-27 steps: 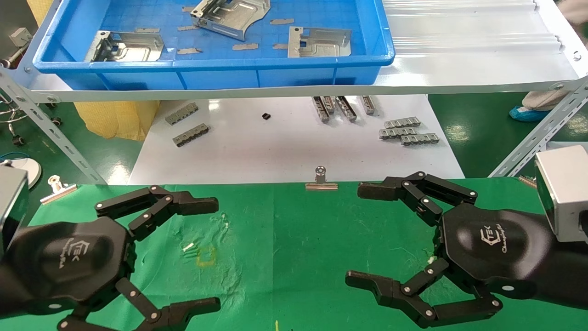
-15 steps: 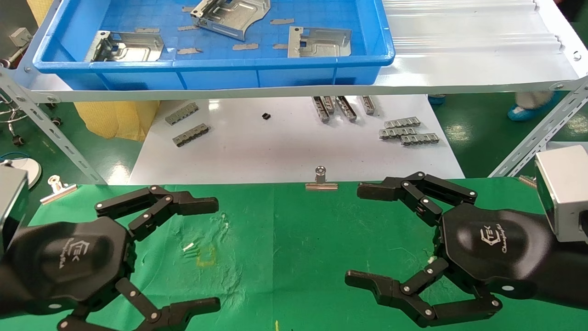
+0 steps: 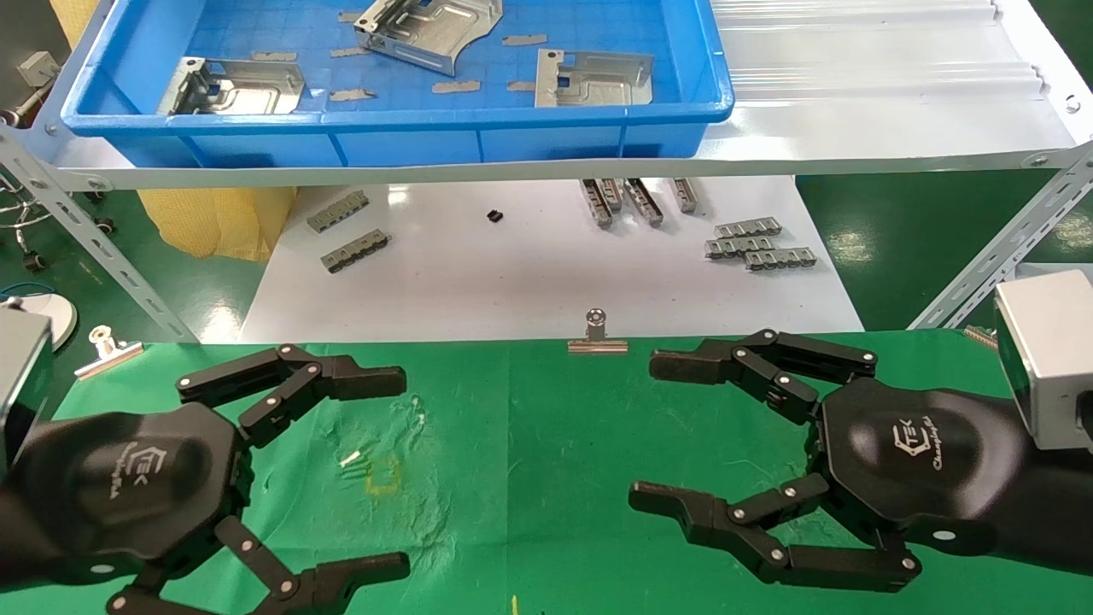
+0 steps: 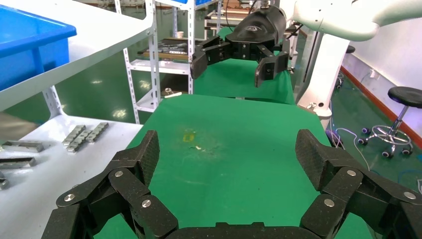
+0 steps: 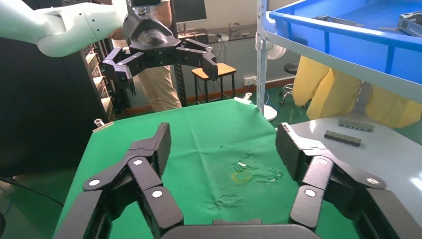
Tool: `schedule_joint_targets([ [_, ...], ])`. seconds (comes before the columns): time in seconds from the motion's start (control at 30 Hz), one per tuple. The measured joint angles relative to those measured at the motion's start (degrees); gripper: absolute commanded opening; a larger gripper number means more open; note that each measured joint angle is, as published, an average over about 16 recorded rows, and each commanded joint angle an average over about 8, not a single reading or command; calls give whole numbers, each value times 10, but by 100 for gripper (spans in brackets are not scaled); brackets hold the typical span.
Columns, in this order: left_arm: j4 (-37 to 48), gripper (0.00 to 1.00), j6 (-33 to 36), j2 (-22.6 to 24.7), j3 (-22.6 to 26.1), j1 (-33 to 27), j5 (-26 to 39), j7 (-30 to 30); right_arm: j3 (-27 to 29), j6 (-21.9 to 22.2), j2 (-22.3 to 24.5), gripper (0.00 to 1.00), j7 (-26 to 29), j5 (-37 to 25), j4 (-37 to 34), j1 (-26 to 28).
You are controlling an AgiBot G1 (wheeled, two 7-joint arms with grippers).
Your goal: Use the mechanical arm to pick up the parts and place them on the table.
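Note:
Three shiny silver parts (image 3: 235,85), (image 3: 431,30), (image 3: 593,79) lie in the blue tray (image 3: 393,124) on the raised shelf at the back. Both black mechanical arms hover low over the green table (image 3: 529,444), their backs up toward the head camera. My left gripper (image 3: 397,471) is open and empty at the near left, around the small yellow square (image 3: 382,476). My right gripper (image 3: 646,431) is open and empty at the near right. In the left wrist view, its own gripper (image 4: 229,149) frames bare cloth. The right wrist view shows the same for its gripper (image 5: 225,142).
A white board (image 3: 529,273) below the shelf carries several grey comb-like strips (image 3: 756,243). A binder clip (image 3: 597,337) pins the cloth's far edge, another (image 3: 107,346) sits at the left. Slanted metal struts (image 3: 982,265), (image 3: 94,248) hold up the shelf (image 3: 854,111).
My right gripper has closed slightly, still open. The left gripper has not moved. A person's blue-covered feet at the back right have left the view.

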Motion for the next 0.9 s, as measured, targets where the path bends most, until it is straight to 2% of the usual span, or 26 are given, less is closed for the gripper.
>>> schedule_joint_targets([
  [0.63,0,100,-1,0,0,-2,2,0,0,0,0,0,0,0,0,0],
  [0.9,22,100,-19,15,9,-58,36,-11,0,0,0,0,0,0,0,0],
])
